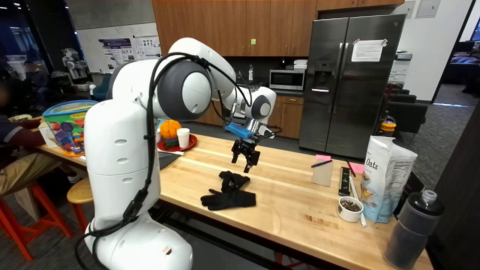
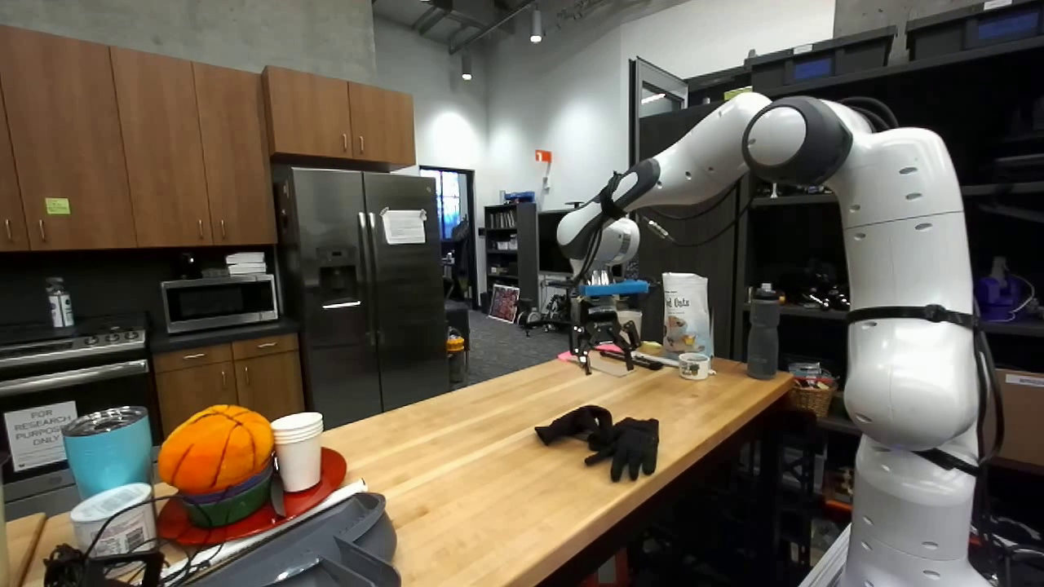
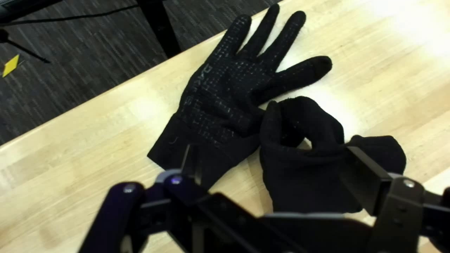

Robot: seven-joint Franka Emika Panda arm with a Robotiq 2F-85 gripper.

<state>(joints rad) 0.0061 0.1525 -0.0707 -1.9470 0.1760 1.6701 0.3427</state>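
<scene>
Gripper (image 3: 274,158) empty, jaws wide, blk gloves (image 3: 242,116) below. Wrist view only: "DAK…" lettering (image 3: 202,84), pt. legible. In both ext. views: "Oats" bag (image 1: 386,180).

A tall white-and-blue oats bag (image 1: 386,180) stands near a small round white bowl (image 1: 348,216) and a grey cylindrical plastic bottle (image 1: 414,230).

White arm (image 2: 901,204) arched, forearm (image 2: 697,175) sloping down, end effector (image 2: 609,366) aimed downward, fingers (image 3: 366,181) spread apart

Both exterior cams sit back looking across the table (image 1: 290,187) at the same fridge (image 2: 408,302) from different spots, while the wrist cam stares down pretty close at the gloves (image 3: 242,102).
</scene>
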